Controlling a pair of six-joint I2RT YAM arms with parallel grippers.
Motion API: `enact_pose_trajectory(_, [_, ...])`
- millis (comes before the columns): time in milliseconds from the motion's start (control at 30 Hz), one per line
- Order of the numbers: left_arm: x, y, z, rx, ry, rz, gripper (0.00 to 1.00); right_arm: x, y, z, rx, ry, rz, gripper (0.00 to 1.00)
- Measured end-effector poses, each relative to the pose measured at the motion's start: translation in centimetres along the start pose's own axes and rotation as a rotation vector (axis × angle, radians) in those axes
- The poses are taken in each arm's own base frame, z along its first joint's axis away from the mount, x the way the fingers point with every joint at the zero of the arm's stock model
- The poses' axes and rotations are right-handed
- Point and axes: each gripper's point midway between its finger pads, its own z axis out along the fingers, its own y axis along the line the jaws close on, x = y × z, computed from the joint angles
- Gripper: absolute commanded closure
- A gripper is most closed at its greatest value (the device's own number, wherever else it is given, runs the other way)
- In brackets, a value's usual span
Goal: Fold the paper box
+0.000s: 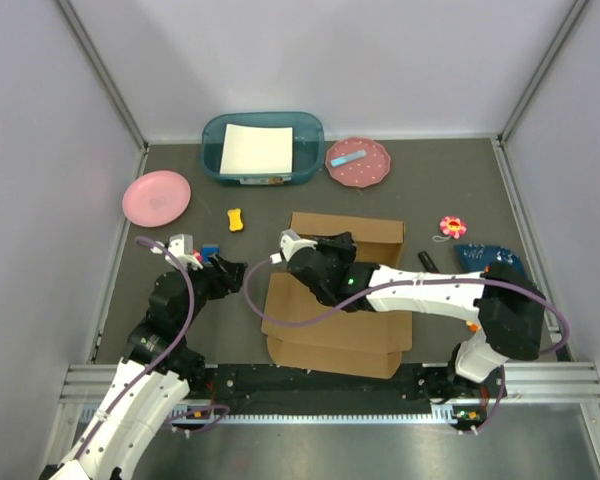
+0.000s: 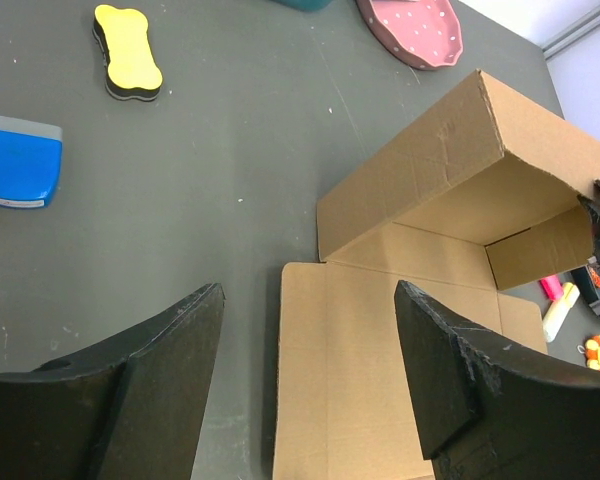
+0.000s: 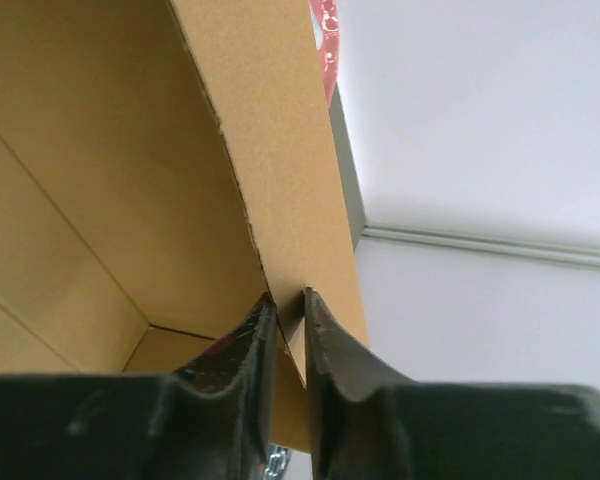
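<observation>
With right gripper [image 3: 290, 300] clamped on paper box [image 3: 280, 150] wall edge and left gripper [image 2: 308, 290] spread empty above base edge, pivot wall slowly along crease, avoid tearing.

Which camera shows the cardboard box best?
Top external: the paper box shows nearly whole, with the right arm crossing it. Left wrist gives its raised end; right wrist, its inside and a wall edge in the right claw.
</observation>
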Motion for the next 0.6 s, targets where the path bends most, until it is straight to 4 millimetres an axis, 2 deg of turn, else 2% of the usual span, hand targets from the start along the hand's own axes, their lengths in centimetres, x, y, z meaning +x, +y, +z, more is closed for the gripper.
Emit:
enact_pose_trajectory(67, [0.0,0.0,0.0,0.0,0.0,0.0,0.26,0.0,-0.1,0.2,0.014,0.01,-0.012,1.0])
enact_pose_trajectory(367, [-0.5,-0.1,-0.1,-0.005,-0.01,0.004,0.26,-0.3,-1.8,0.2,0.046,0.025,-0.018,1.0])
enact_pose_trajectory(467, [-2.1,-1.0,-0.2,0.002,-0.03,0.008,0.26,0.3,-3.6,0.4,0.042,0.05,0.027,1.0])
enact_pose_trajectory(600, [-4.8,-2.8,-0.3,0.028,-0.072,0.013,0.26,1.9,-8.0,1.1,0.031,0.1,0.214,1.0])
